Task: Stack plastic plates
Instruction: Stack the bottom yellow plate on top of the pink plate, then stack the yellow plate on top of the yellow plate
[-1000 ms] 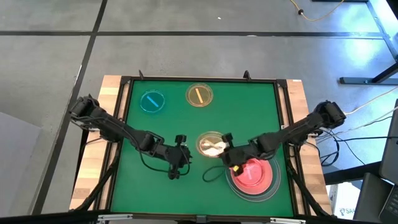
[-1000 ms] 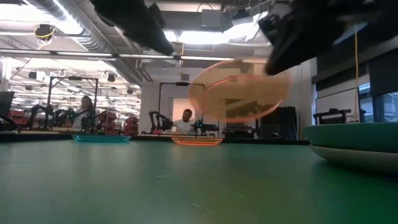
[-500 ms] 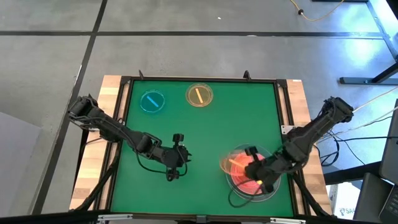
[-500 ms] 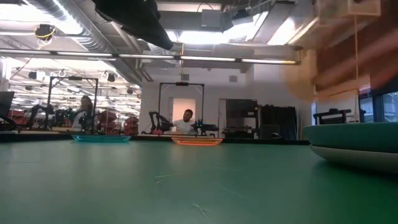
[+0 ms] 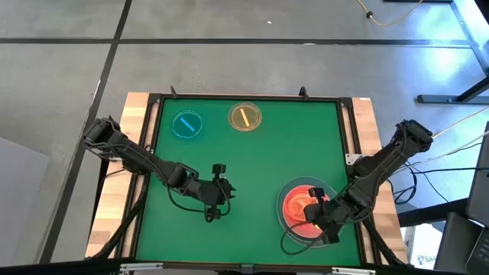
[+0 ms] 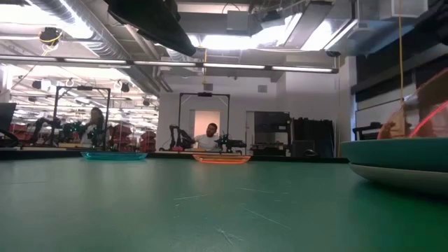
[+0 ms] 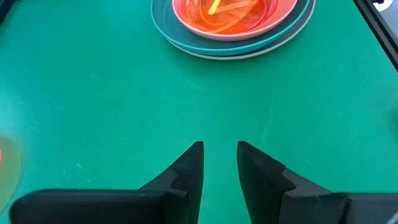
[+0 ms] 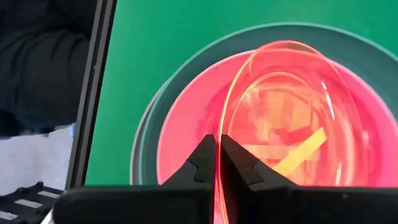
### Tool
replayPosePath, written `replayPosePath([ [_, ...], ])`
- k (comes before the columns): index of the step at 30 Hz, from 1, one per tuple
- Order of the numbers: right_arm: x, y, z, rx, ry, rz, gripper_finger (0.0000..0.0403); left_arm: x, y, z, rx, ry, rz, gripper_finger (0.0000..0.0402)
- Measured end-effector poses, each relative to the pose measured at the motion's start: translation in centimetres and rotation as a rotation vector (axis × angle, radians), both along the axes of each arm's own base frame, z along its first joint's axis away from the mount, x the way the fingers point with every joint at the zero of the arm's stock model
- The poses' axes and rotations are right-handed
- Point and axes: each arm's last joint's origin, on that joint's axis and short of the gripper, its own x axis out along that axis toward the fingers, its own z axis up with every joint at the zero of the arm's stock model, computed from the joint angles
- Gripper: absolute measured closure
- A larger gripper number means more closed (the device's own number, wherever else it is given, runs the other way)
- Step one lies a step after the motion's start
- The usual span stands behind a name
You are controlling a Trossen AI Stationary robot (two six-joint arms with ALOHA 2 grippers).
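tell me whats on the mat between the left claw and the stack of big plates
Nothing: the high view shows only bare green mat between the left claw and the plate stack, and the left wrist view agrees.

the right hand point(image 5: 311, 209) has carried the small orange plate point(image 8: 283, 112) from mid-worktop, beside the stack, across to above the large pink plate point(image 5: 299, 218). it now pinches that plate's rim, tilted over the pink one's bowl.
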Motion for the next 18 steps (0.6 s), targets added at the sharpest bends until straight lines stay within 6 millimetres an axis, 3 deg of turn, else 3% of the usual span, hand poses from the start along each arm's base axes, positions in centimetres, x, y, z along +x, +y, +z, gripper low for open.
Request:
replayPosePath([
  [4, 0.0, 0.1, -0.3, 0.005, -0.013, -0.002, 0.0360, 0.0, 0.0, 0.0, 0.000, -0.001, 0.000, 0.0311],
  [11, 0.3, -0.1, -0.2, -0.025, -0.054, 0.017, 0.0255, 0.2, 0.1, -0.2, 0.013, -0.004, 0.012, 0.0311],
  [18, 1.9, -1.7, -0.1, -0.269, -0.262, -0.049, 0.0205, 1.7, 1.9, -1.7, 0.088, 0.002, 0.115, 0.0311],
])
